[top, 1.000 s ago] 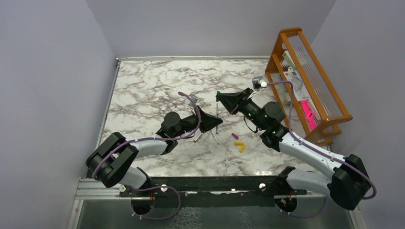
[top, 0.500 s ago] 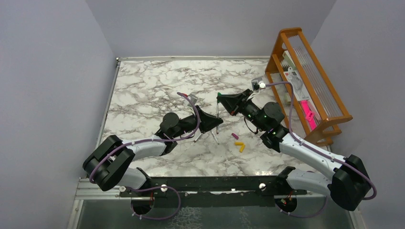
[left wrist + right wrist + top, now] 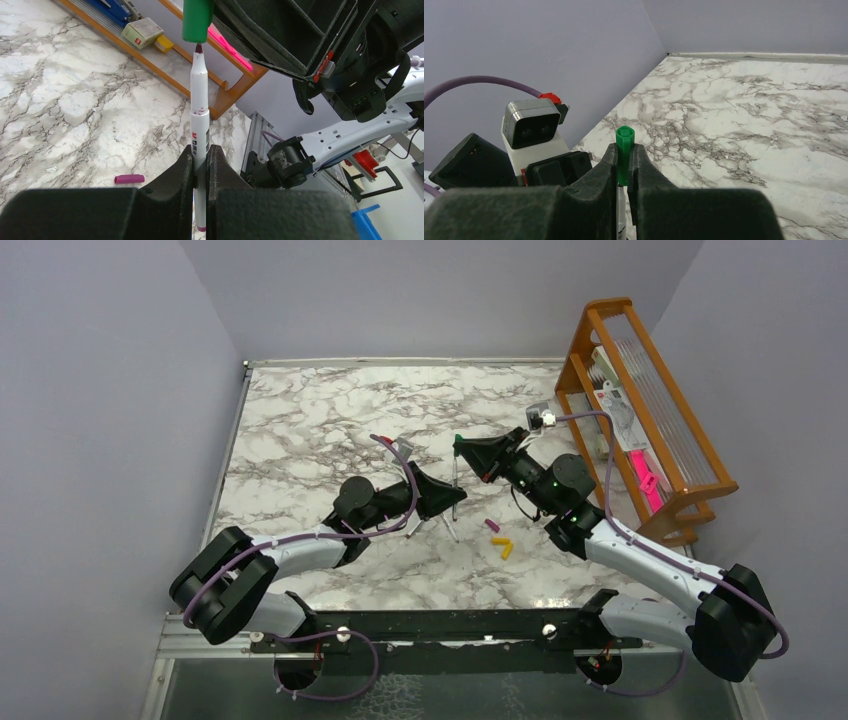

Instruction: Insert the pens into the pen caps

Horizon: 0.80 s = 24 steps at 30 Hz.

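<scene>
My left gripper [image 3: 200, 150] is shut on a white pen [image 3: 199, 100] that points up out of its fingers. The pen's dark tip sits right at the mouth of a green pen cap [image 3: 197, 20]. My right gripper [image 3: 623, 148] is shut on that green cap [image 3: 624, 136], with the pen [image 3: 622, 210] just below it. From above, the left gripper [image 3: 455, 502], the pen [image 3: 455, 478], the cap [image 3: 458, 439] and the right gripper [image 3: 464, 446] meet mid-table. A magenta cap [image 3: 492, 525] and two yellow caps [image 3: 503, 545] lie on the marble. Two more pens [image 3: 450, 529] lie beneath the left gripper.
A wooden rack [image 3: 650, 410] holding boxes and a pink item stands along the right wall. Grey walls close in the marble table [image 3: 320, 420] on the left, back and right. The arm bases sit on a black rail [image 3: 440, 625] at the near edge.
The left arm's elbow has drifted slightly to the left. Both grippers keep their hold, and the pen and green cap stay almost where they were.
</scene>
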Each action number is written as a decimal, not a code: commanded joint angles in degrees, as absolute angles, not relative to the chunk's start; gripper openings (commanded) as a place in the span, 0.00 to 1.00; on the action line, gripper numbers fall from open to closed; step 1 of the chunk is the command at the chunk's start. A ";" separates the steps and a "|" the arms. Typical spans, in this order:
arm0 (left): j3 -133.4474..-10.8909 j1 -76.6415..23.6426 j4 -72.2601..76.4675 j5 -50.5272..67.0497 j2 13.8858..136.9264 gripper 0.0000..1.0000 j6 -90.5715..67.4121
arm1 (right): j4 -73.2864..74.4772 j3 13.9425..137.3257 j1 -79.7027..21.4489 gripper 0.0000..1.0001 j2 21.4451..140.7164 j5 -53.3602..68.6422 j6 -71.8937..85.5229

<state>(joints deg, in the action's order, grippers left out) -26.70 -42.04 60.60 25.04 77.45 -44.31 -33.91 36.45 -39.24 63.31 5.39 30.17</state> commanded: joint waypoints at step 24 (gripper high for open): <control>-27.22 -42.54 57.85 23.21 75.60 0.00 -41.31 | -33.89 33.16 -38.92 0.02 60.03 8.61 30.98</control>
<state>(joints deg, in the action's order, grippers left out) -26.70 -42.48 56.80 24.97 77.14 -42.44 -33.91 33.41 -38.98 61.32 6.59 30.98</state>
